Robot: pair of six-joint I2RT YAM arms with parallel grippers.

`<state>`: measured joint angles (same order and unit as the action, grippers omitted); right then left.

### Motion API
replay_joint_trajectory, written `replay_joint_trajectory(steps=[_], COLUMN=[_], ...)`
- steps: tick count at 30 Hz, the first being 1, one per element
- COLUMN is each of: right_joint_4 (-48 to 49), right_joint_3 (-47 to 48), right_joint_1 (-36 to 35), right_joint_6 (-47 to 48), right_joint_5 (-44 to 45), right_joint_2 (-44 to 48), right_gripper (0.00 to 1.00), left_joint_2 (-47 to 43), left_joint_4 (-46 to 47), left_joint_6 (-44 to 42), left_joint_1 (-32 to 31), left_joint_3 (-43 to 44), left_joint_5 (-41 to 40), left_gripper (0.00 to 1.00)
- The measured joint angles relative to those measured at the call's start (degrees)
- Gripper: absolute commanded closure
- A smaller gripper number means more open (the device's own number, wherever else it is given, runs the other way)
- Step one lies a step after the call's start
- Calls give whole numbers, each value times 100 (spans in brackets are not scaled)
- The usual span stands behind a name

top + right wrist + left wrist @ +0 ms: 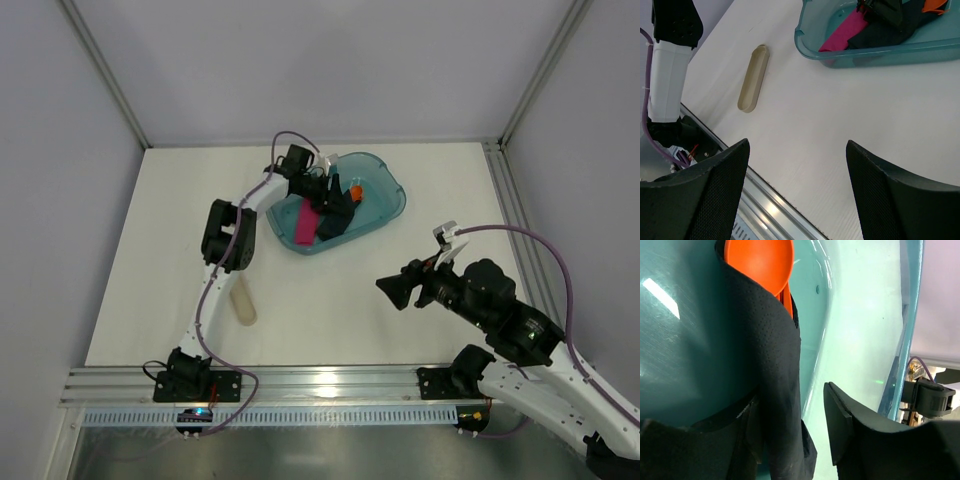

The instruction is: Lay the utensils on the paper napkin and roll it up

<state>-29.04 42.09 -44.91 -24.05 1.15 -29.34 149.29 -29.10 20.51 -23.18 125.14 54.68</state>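
The left gripper (795, 407) is down inside the teal tub (385, 205), jaws partly apart. The paper napkin (767, 370) hangs as a black fold between them, lying against the left-hand finger (695, 450), while the other finger (850, 427) stands clear of it with tub floor showing in the gap, so nothing is pinched. Just past the fingertips, the fold wraps round the orange utensils (760, 260); a rounded spoon bowl pokes out of the top of it. A pink flat bar (307, 222) leans in the tub beside the napkin, towards the tub's left end. The tub sits at the far side of the tabletop (330, 325), a little right of the middle. The right gripper (797, 150) hovers above the tabletop's near right part, jaws wide and holding nothing. A pale beige oblong tray lies on the left half, towards the near edge, well apart from the tub
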Motion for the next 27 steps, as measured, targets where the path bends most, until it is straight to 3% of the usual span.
replay_joint_trajectory(steps=[14, 27], right_joint_4=[7, 4], right_joint_3=[-33, -33], right_joint_1=[2, 0], right_joint_6=[2, 4], right_joint_5=[7, 9], right_joint_2=[125, 149], right_gripper=[22, 21], left_joint_2=[-101, -435], left_joint_4=[-57, -55], left_joint_6=[2, 4], left_joint_1=[0, -4], left_joint_3=[44, -94], left_joint_5=[-424, -1405], left_gripper=[39, 36])
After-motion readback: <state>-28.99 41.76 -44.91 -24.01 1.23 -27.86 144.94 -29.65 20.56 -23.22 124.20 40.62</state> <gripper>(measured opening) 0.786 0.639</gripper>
